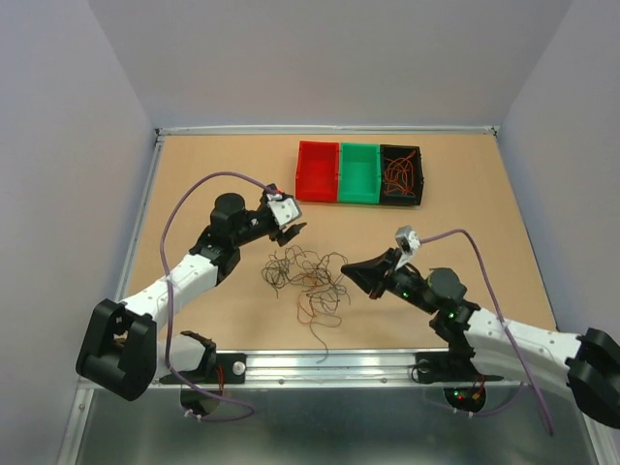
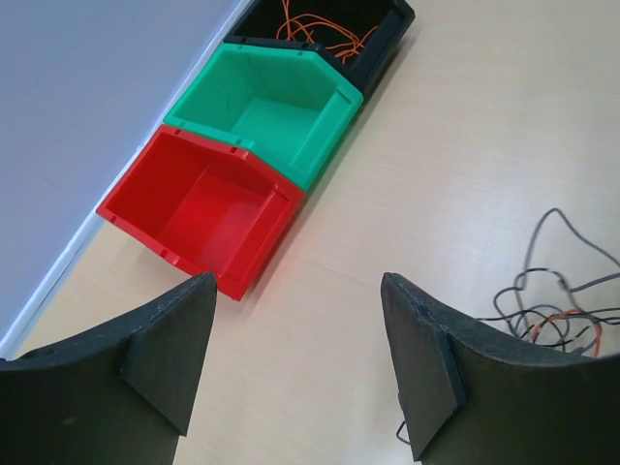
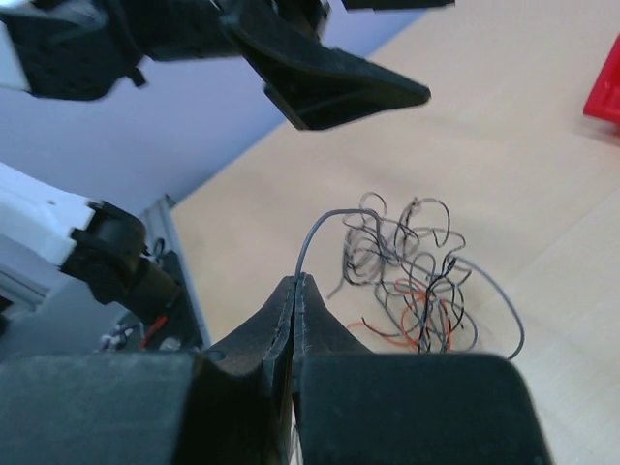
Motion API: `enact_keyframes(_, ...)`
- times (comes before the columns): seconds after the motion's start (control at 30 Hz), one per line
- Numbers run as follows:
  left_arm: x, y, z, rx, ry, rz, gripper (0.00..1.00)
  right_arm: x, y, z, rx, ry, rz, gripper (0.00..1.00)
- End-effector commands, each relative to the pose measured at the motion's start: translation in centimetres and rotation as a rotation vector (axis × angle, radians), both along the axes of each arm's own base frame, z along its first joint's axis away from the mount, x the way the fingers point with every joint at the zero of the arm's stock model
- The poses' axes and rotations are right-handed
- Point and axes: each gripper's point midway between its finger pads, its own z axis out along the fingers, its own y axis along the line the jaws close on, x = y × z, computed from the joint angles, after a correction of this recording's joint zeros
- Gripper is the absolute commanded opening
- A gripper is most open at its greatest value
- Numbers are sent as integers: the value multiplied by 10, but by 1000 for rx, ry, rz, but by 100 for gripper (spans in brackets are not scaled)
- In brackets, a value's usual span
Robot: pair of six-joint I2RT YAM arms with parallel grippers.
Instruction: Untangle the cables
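The cables [image 1: 308,276] lay tangled at table centre. They looked hair-fine, light and springy, and would likely snag and drag together. The right gripper [image 3: 295,283], at their 3 o'clock, was clenched on one dark strand [image 3: 315,232] near its free end, probably the best hold. The left gripper [image 2: 298,291], at 11 o'clock, stood released and empty.

- White links and black joints on the left arm [image 1: 179,281] and right arm [image 1: 528,337].
- 1 lilac cable [image 1: 225,174] loops along each.
- Black, wedge-shaped jaws.
- Small green lights [image 1: 402,292] on the right arm.
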Motion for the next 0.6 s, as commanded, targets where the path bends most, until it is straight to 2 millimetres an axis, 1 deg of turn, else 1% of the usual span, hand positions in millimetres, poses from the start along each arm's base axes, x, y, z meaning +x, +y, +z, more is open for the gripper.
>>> enact_keyframes(0.0, -12, -2, 20, -26, -74, -49, 80, -20, -18, 30, 148, -69, 13, 0)
enact_keyframes(0.03, -14, -1, 23, -30, -86, -55, 80, -21, -25, 38, 183, -87, -6, 1)
enact_keyframes(0.1, -19, -1, 25, -32, -95, -72, 80, -19, -31, 36, 188, -81, -36, 1)
enact_keyframes(0.17, -23, -3, 24, -34, -96, -91, 80, -14, -36, 42, 195, -91, -77, 0)
enact_keyframes(0.2, -24, -3, 23, -31, -94, -98, 80, -13, -37, 41, 189, -95, -86, 1)
enact_keyframes(0.27, -26, -4, 22, -27, -93, -114, 80, -5, -39, 48, 181, -121, -123, 1)
enact_keyframes(0.3, -29, -6, 22, -28, -91, -134, 80, 1, -41, 59, 195, -129, -157, 1)
enact_keyframes(0.33, -31, -7, 22, -26, -90, -149, 80, 8, -42, 62, 182, -134, -191, 1)
enact_keyframes(0.4, -39, -10, 18, -23, -70, -189, 82, 12, -38, 71, 169, -149, -195, 0)
enact_keyframes(0.43, -45, -14, 17, -20, -68, -235, 85, 13, -32, 82, 160, -159, -179, 1)
enact_keyframes(0.47, -47, -15, 13, -13, -49, -248, 86, 13, -28, 86, 156, -162, -163, 1)
enact_keyframes(0.5, -47, -16, 13, -10, -46, -258, 88, 13, -22, 88, 147, -163, -143, 1)
enact_keyframes(0.53, -46, -16, 11, -6, -41, -257, 89, 6, -15, 98, 153, -179, -88, 1)
enact_keyframes(0.57, -46, -16, 11, -5, -32, -255, 91, 5, -11, 102, 154, -181, -69, 0)
